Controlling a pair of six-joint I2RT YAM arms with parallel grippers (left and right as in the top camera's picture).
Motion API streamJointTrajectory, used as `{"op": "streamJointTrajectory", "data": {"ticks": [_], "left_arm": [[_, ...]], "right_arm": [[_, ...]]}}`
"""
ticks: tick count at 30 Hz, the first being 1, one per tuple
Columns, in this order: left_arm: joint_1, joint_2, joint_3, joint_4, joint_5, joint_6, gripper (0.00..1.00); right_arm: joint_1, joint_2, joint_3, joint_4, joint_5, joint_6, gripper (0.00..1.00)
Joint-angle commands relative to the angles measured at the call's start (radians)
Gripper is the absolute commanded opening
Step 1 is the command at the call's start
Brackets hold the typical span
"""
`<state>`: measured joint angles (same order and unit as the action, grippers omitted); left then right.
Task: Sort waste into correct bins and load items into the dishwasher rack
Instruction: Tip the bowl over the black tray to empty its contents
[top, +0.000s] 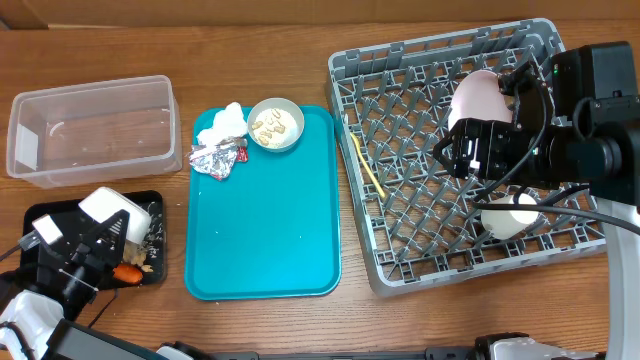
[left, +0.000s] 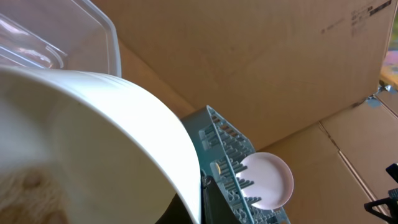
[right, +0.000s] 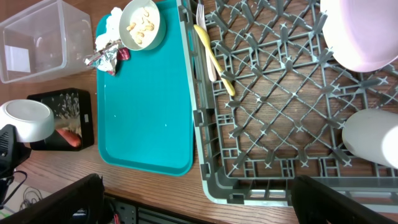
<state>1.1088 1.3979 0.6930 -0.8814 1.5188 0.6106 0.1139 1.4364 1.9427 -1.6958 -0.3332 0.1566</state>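
Note:
My left gripper (top: 92, 236) is shut on a pale bowl (top: 112, 210), held tilted over the black tray (top: 45, 215). That bowl fills the left wrist view (left: 93, 143). An orange carrot (top: 127, 271) lies in the black tray. A second bowl with beige crumbs (top: 275, 124), a white napkin (top: 226, 122) and a foil wrapper (top: 218, 157) sit on the teal tray (top: 265, 220). The grey rack (top: 400, 80) holds the pink plate (top: 478, 95), a yellow spoon (top: 372, 170), a white fork (right: 200, 12) and a white cup (top: 510, 216). My right gripper (top: 465, 150) is open over the rack.
The clear tub (top: 90, 130) stands at the back left, behind the black tray. Cardboard boxes (left: 261, 62) stand beyond the table. The right gripper (right: 199, 205) hangs over the rack.

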Motion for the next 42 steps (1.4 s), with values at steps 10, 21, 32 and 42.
{"op": "streamJointTrajectory", "data": {"ticks": [10, 21, 32, 42], "left_arm": [[0.003, -0.011, -0.007, 0.010, -0.002, 0.022, 0.04], [0.002, -0.011, -0.006, 0.015, 0.021, 0.014, 0.04], [0.016, -0.010, -0.007, 0.059, -0.078, -0.114, 0.04], [0.002, -0.010, -0.006, 0.009, 0.050, -0.051, 0.04]], "right_arm": [[0.004, 0.002, 0.002, 0.002, 0.003, -0.006, 1.00], [0.004, 0.002, 0.002, 0.002, 0.003, -0.006, 1.00], [0.004, 0.002, 0.002, 0.002, 0.003, -0.006, 1.00], [0.004, 0.002, 0.002, 0.003, -0.001, -0.003, 1.00]]}}
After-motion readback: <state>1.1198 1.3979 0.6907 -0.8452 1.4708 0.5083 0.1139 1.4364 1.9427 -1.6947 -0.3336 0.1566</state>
